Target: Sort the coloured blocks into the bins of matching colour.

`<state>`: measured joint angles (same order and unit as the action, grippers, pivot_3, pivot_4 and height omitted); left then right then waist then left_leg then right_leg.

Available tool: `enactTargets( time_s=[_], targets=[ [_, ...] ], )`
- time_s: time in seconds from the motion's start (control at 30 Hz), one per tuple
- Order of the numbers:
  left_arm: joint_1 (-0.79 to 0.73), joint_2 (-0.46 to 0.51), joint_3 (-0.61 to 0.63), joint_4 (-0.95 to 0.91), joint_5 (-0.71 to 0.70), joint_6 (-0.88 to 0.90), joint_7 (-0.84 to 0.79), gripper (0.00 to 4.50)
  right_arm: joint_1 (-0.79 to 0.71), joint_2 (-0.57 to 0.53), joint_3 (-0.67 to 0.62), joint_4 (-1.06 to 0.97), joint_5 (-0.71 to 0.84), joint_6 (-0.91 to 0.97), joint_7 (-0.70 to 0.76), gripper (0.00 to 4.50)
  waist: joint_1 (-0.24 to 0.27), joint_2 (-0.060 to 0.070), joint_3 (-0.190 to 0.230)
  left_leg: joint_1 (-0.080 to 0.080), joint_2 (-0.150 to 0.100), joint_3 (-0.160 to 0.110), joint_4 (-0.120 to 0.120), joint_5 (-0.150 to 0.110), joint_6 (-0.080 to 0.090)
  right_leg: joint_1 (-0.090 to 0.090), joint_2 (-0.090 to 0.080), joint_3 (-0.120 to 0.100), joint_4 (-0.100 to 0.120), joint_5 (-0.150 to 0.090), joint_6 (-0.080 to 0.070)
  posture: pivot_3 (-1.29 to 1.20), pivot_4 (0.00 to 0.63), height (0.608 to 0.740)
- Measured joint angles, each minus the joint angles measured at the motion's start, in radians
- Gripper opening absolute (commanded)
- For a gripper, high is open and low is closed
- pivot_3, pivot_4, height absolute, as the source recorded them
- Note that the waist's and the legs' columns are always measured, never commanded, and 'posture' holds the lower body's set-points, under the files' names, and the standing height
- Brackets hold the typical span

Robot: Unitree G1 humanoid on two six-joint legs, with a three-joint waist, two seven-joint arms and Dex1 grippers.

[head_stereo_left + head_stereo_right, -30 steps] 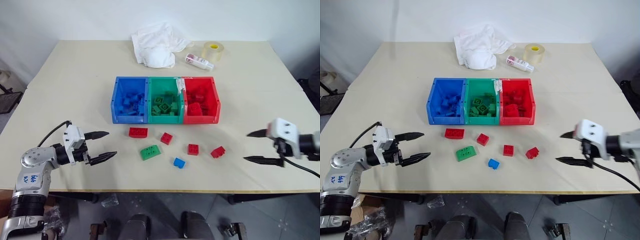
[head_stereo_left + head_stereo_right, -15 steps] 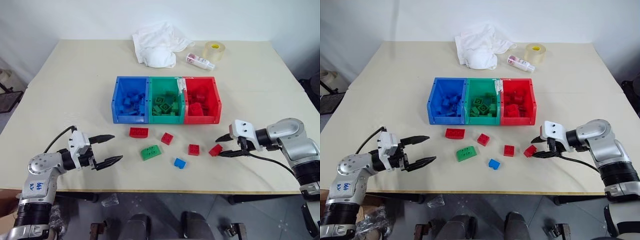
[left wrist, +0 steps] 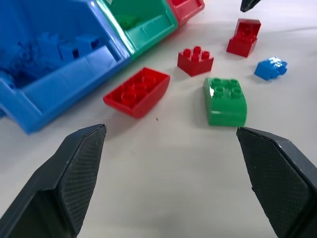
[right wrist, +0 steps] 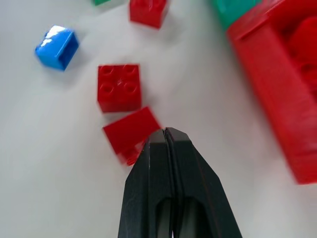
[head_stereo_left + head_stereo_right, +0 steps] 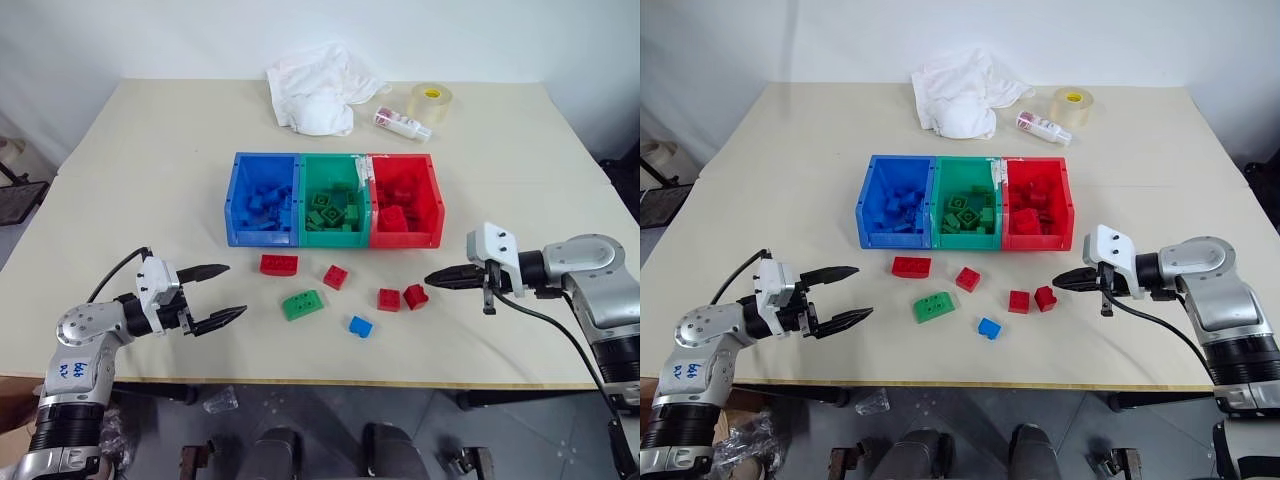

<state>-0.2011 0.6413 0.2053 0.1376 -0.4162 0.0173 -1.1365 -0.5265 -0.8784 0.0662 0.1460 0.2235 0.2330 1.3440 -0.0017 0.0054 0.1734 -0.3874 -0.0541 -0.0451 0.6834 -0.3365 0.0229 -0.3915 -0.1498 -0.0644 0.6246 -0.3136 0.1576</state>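
Closing on nothing, your right gripper (image 5: 432, 279) has pressed its fingers together just beside the small red studded plastic brick (image 5: 414, 296) (nudged leftward, tipped); left gripper (image 5: 222, 292) stays spread. Retry the grasp.

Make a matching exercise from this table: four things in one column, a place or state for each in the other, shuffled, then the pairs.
Things:
1. left gripper
2. right gripper
3. blue block
4. roll of tape

Places or states:
A. loose on the table, nearest the front edge of the loose blocks
B. fingers pressed together, empty, tip beside a tipped red block
C. far side of the table, next to a small bottle
D. fingers spread wide, holding nothing

Pairs: 1-D, 2-B, 3-A, 4-C
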Motion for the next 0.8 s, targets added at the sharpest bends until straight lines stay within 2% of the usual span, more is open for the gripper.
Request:
enactTargets(
  time_s=[0.1,0.47,0.5,0.73,0.8],
  targets=[
    [-0.013,0.000,-0.002,0.024,0.000,-0.001,-0.001,4.50,0.023,-0.021,-0.006,-0.048,0.009,0.073,-0.010,0.59,0.001,0.000,0.000,0.000,0.000,0.000,0.000,0.000,0.000,0.000,0.000,0.000,0.000,0.000,0.000,0.00,0.150,0.740],
    [-0.026,-0.001,-0.010,0.037,0.000,-0.007,-0.009,4.50,0.074,-0.044,-0.003,-0.178,0.053,0.167,-0.004,4.35,0.001,0.000,0.000,0.000,0.000,0.000,0.000,0.000,0.000,0.000,0.000,0.000,0.000,0.000,0.000,0.00,0.150,0.740],
    [-0.026,-0.001,-0.010,0.037,0.000,-0.007,-0.010,4.50,0.074,-0.044,0.000,-0.177,0.052,0.165,-0.004,4.48,0.001,0.000,0.000,0.000,0.000,0.000,0.000,0.000,0.000,0.000,0.000,0.000,0.000,0.000,0.000,0.00,0.150,0.740],
    [-0.030,-0.006,-0.015,0.038,0.000,-0.008,-0.008,4.50,0.021,0.015,0.119,-0.061,-0.048,0.088,-0.012,4.48,-0.001,0.000,0.000,0.000,0.000,0.000,0.000,0.000,0.000,0.000,0.000,0.000,0.000,0.000,0.000,0.00,0.150,0.740],
    [-0.030,-0.008,-0.017,0.037,0.000,-0.008,-0.006,4.50,0.009,0.053,0.127,-0.022,-0.057,0.058,-0.020,4.08,-0.001,0.000,0.000,0.000,0.000,0.000,0.000,0.000,0.000,0.000,0.000,0.000,0.000,0.000,0.000,0.00,0.150,0.740]
  ],
)
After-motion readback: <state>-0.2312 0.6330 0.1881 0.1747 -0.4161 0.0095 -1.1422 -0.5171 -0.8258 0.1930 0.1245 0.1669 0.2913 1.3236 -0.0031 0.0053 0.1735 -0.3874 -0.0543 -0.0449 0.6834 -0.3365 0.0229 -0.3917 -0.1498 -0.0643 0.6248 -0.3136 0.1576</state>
